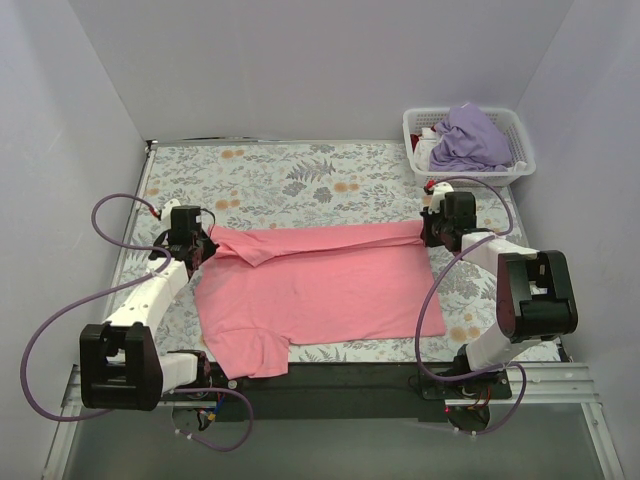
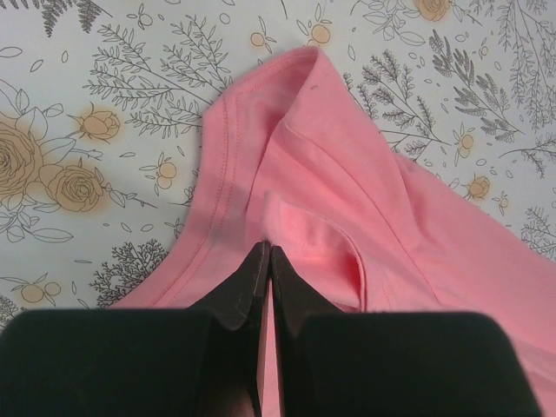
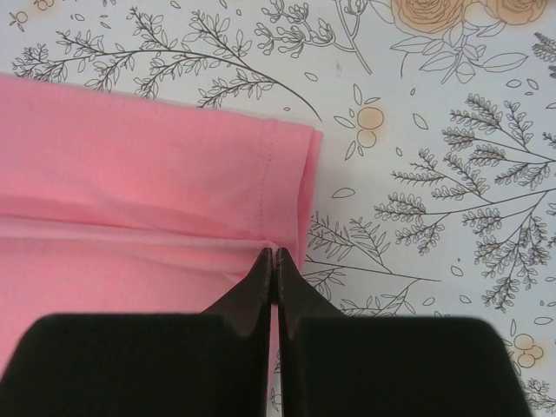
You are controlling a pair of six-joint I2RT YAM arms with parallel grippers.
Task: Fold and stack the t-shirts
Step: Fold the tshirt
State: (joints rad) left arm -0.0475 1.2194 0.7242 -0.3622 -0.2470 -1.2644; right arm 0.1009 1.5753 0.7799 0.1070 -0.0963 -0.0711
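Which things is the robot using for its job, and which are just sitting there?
Job things: pink t-shirt, pinched by left gripper and right gripper; purple t-shirt, waiting.
Just there: white basket holding the purple one; flowery tablecloth.

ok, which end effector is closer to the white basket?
Right. The right end effector pinches the pink t-shirt just short of the basket; the left end effector holds its opposite end, far off.
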